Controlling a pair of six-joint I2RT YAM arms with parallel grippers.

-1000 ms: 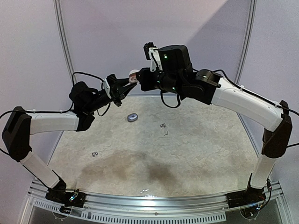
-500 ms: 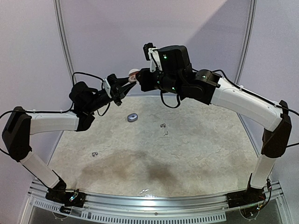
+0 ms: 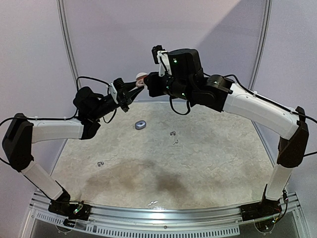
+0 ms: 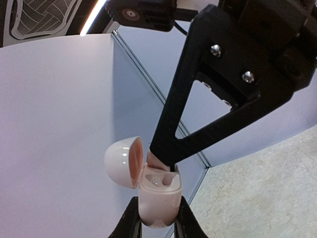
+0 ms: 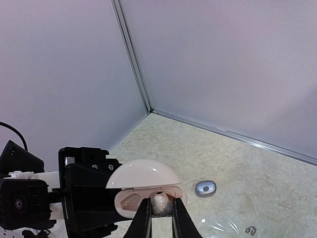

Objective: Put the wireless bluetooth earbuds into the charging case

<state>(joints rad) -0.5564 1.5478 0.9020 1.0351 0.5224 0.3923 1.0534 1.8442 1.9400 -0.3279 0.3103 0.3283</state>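
Raised well above the table (image 3: 223, 163), well away from the back wall, the left jaws are clenched on the lower body of a pale pink charging case (image 4: 159, 201). One black finger (image 4: 130, 220) presses each side of it, and it is held upright with its domed lid (image 4: 123, 160) swung open, to the left as the left wrist camera sees it. The right arm (image 3: 247, 101) reaches in from the opposite side, and the right jaws are closed on a whitish earbud (image 5: 161, 203). That earbud sits right at the mouth of the open case, in or just over one of its wells; I cannot tell whether it is fully seated. From the left wrist camera the right arm's dark finger (image 4: 171, 144) comes down into the case from above and hides the earbud. Down on the table lies a small grey-blue oval case (image 3: 140, 125), well apart from the held one. Near it, to the right, two tiny silvery metal pieces lie close together, and another tiny silvery piece (image 3: 100, 163) lies alone toward the table's left side
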